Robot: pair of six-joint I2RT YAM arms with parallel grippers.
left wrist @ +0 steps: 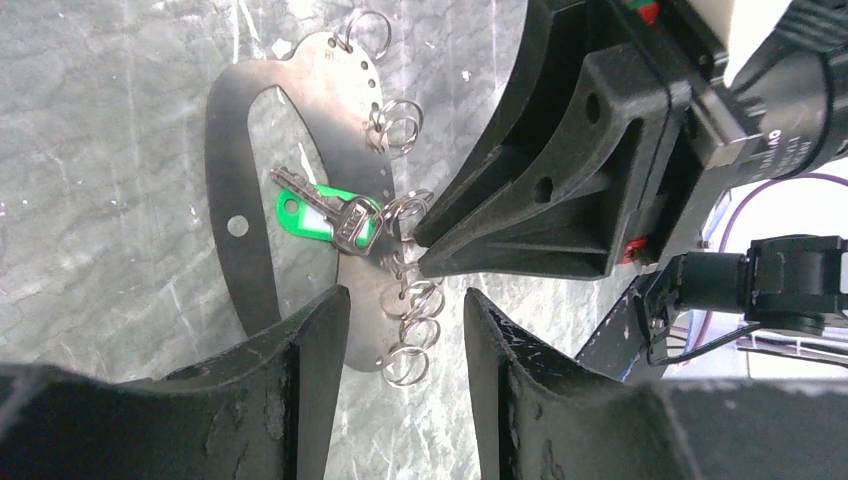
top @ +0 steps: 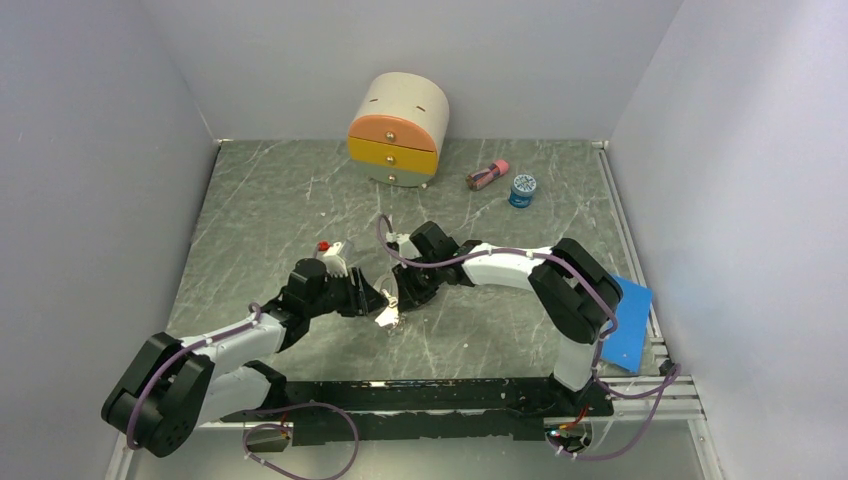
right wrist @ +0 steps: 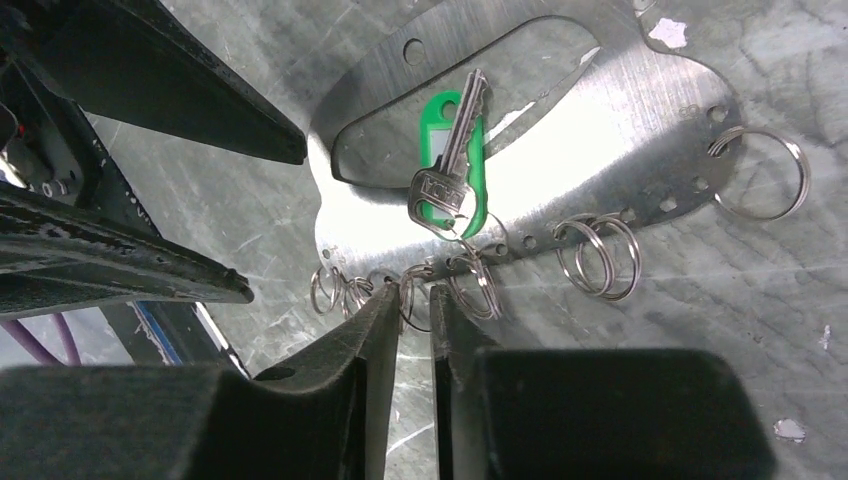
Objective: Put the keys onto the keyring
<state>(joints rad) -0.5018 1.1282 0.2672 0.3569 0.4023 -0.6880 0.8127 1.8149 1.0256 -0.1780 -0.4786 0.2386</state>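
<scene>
A silvery key (right wrist: pixel 447 180) with a bright green plastic tag (right wrist: pixel 436 140) lies on a curved metal plate (right wrist: pixel 620 130) whose edge holes carry several thin silvery keyrings. My right gripper (right wrist: pixel 412 295) is nearly closed, its tips pinching one keyring (right wrist: pixel 412 308) at the plate's edge just below the key's head. In the left wrist view the key (left wrist: pixel 345 225) and plate (left wrist: pixel 235 170) show too. My left gripper (left wrist: pixel 400 300) is open, its fingers either side of the plate's end, with loose rings (left wrist: pixel 408 365) between them. From above, both grippers (top: pixel 372 300) (top: pixel 403 296) meet at mid-table.
A round chest of drawers (top: pixel 398 130) stands at the back. A pink tube (top: pixel 487 175) and a small blue jar (top: pixel 522 190) lie at the back right. A blue sheet (top: pixel 625 320) sits by the right rail.
</scene>
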